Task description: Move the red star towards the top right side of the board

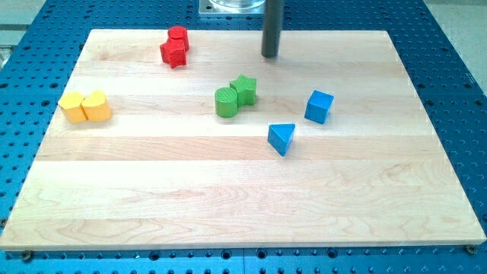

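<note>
The red star (pixel 173 54) lies near the view's top left of the wooden board (pixel 243 205), touching a red cylinder (pixel 178 36) just above it. My tip (pixel 270 56) rests on the board near the top edge, right of the red star by about a third of the board's width and apart from all blocks. A green star (pixel 244 89) and a green cylinder (pixel 226 102) sit together below and left of my tip.
A blue cube (pixel 319 106) and a blue triangular block (pixel 281 138) lie right of centre. Two yellow blocks (pixel 85 107) sit touching at the left edge. Blue perforated table (pixel 456 68) surrounds the board.
</note>
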`<state>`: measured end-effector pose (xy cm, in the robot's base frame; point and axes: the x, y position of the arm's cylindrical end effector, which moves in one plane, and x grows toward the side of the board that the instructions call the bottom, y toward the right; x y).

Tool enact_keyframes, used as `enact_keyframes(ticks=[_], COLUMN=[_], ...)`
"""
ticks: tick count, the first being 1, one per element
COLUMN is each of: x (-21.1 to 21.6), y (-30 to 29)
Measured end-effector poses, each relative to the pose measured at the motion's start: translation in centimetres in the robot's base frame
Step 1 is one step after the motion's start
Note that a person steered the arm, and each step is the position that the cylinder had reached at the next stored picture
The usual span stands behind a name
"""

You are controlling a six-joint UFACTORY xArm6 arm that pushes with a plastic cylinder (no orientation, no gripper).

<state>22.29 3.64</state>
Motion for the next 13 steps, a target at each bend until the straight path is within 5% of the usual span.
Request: enact_keyframes(ticks=[1,4,7,9,12,13], x=[-3.0,-1.9,6.7,6.7,9.9,9.9], y=[-3.4,-21.1,-15.2,-8.1,-9.9,-3.2])
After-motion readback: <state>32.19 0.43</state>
